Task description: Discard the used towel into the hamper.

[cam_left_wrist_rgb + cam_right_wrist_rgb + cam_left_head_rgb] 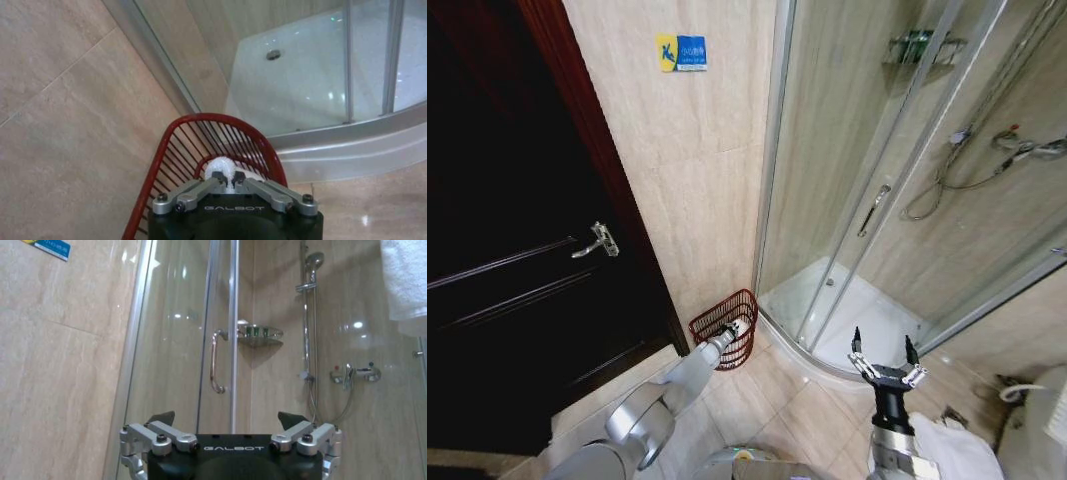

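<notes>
The hamper (714, 320), a small red wire basket, stands on the floor in the corner between the tiled wall and the shower enclosure. My left gripper (735, 331) reaches into its mouth and is shut on the used towel (741, 326), a small white bundle. In the left wrist view the towel (219, 165) sits just past the closed fingers of the left gripper (227, 181), inside the hamper's red rim (165, 146). My right gripper (884, 352) hangs open and holds nothing in front of the shower, and its spread fingers also appear in the right wrist view (227, 421).
A dark wooden door (517, 260) with a metal handle (597, 241) fills the left. The curved glass shower enclosure (867, 170) and its white tray (867, 322) stand right of the hamper. White cloth (957, 450) lies at lower right. Another white towel (407, 280) hangs high.
</notes>
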Tool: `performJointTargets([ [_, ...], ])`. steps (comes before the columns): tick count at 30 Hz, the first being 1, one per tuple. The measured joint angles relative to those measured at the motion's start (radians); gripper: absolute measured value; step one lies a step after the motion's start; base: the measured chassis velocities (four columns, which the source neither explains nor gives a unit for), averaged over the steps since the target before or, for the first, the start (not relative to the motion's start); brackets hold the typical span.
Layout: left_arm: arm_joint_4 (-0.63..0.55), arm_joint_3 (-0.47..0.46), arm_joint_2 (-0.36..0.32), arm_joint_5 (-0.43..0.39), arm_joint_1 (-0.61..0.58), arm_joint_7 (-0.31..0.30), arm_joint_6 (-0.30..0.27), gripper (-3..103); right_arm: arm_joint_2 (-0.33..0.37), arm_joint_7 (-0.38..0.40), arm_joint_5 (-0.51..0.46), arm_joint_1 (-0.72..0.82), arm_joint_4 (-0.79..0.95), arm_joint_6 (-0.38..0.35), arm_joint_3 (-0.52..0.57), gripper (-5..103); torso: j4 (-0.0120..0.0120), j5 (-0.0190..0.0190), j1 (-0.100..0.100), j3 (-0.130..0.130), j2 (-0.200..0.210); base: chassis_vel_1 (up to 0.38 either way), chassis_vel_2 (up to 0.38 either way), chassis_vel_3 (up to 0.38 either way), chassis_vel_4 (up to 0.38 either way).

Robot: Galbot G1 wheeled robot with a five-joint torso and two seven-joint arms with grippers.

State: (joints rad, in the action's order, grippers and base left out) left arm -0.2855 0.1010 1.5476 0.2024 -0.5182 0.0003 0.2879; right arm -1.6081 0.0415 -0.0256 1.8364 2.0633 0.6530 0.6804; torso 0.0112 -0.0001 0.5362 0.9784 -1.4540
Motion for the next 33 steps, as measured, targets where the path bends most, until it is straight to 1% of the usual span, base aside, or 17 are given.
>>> performJointTargets([
  [4,0.002,0.0,0.002,-0.009,0.002,-0.002,0.0,-1,0.0,0.0,0.0,-0.002,-0.002,0.001,0.0,100,0.0,0.0001,0.0,0.0,0.0,0.0,0.0,0.0,0.0],
  [6,0.0,0.0,0.005,-0.012,0.002,-0.009,0.0,9,0.0,0.0,0.0,-0.006,-0.004,0.001,0.0,100,0.0,0.0001,0.0,0.0,0.0,0.0,0.0,0.0,0.0],
  [8,-0.002,0.0,0.006,-0.013,0.002,-0.011,0.0,9,0.0,0.0,0.0,-0.008,-0.005,0.0,0.0,100,0.0,0.0001,0.0,0.0,0.0,0.0,0.0,0.0,0.0],
  [11,-0.006,0.0,0.007,-0.012,0.002,-0.018,0.0,25,0.0,0.0,0.0,-0.014,-0.007,-0.003,0.0,100,0.0,0.0001,0.0,0.0,0.0,0.0,0.0,0.0,0.0],
  [12,-0.006,0.0,0.007,-0.012,0.002,-0.018,0.0,25,0.0,0.0,0.0,-0.014,-0.007,-0.003,0.0,100,0.0,0.0001,0.0,0.0,0.0,0.0,0.0,0.0,0.0],
  [15,-0.009,0.0,0.006,-0.011,-0.001,-0.021,0.001,42,0.0,0.0,-0.002,-0.017,-0.01,-0.004,0.0,100,0.0,0.0,0.0,0.0,0.0,0.0,0.0,0.0,0.0],
  [17,-0.01,0.001,0.004,-0.011,-0.002,-0.021,0.001,42,0.0,0.001,-0.002,-0.018,-0.011,-0.005,0.001,100,0.0,0.0001,0.0,0.0,0.0,0.0,0.0,0.0,0.0],
  [20,-0.017,0.0,-0.003,-0.011,-0.006,-0.022,0.006,58,0.0,0.001,-0.004,-0.02,-0.013,-0.005,0.001,100,0.0,0.0,0.0,0.0,0.0,0.0,0.0,0.0,0.0],
  [21,-0.017,0.0,-0.003,-0.011,-0.006,-0.022,0.006,58,0.0,0.001,-0.004,-0.02,-0.013,-0.005,0.001,100,0.0,0.0,0.0,0.0,0.0,0.0,0.0,0.0,0.0],
  [24,-0.043,-0.005,-0.017,-0.025,-0.021,-0.027,0.035,75,0.0,0.001,-0.005,-0.021,-0.014,-0.007,0.0,100,0.0,0.0,0.0,0.0,0.0,0.0,0.0,0.0,0.0],
  [25,-0.043,-0.005,-0.017,-0.025,-0.021,-0.027,0.035,75,0.0,0.001,-0.005,-0.021,-0.014,-0.007,0.0,100,0.0,0.0,0.0,0.0,0.0,0.0,0.0,0.0,0.0],
  [27,-0.066,-0.011,-0.03,-0.035,-0.033,-0.028,0.064,85,0.0,0.001,-0.005,-0.022,-0.013,-0.008,-0.001,100,0.0,0.0,0.0,0.0,0.0,0.0,0.0,0.0,0.0],
  [28,-0.066,-0.011,-0.03,-0.035,-0.033,-0.028,0.064,85,0.0,0.001,-0.005,-0.022,-0.013,-0.008,-0.001,100,0.0,0.0,0.0,0.0,0.0,0.0,0.0,0.0,0.0],
  [30,-0.097,-0.019,-0.05,-0.036,-0.05,-0.022,0.111,96,0.0,0.001,-0.005,-0.024,-0.01,-0.009,-0.001,100,0.0,-0.0001,0.0,0.0,0.0,0.0,0.0,0.0,0.0],
  [31,-0.122,-0.021,-0.064,-0.04,-0.061,-0.02,0.127,96,0.0,0.002,-0.005,-0.024,-0.008,-0.012,-0.002,100,-0.0001,0.0,0.0,0.0,0.0,0.0,0.0,0.0,0.0],
  [32,-0.151,-0.021,-0.078,-0.048,-0.073,-0.02,0.133,98,0.0,0.003,-0.005,-0.024,-0.006,-0.014,-0.002,100,0.0,0.0,0.0,0.0,0.0,0.0,0.0,0.0,0.0],
  [33,-0.151,-0.021,-0.078,-0.048,-0.073,-0.02,0.133,98,0.0,0.003,-0.005,-0.024,-0.006,-0.014,-0.002,100,0.0,0.0,0.0,0.0,0.0,0.0,0.0,0.0,0.0],
])
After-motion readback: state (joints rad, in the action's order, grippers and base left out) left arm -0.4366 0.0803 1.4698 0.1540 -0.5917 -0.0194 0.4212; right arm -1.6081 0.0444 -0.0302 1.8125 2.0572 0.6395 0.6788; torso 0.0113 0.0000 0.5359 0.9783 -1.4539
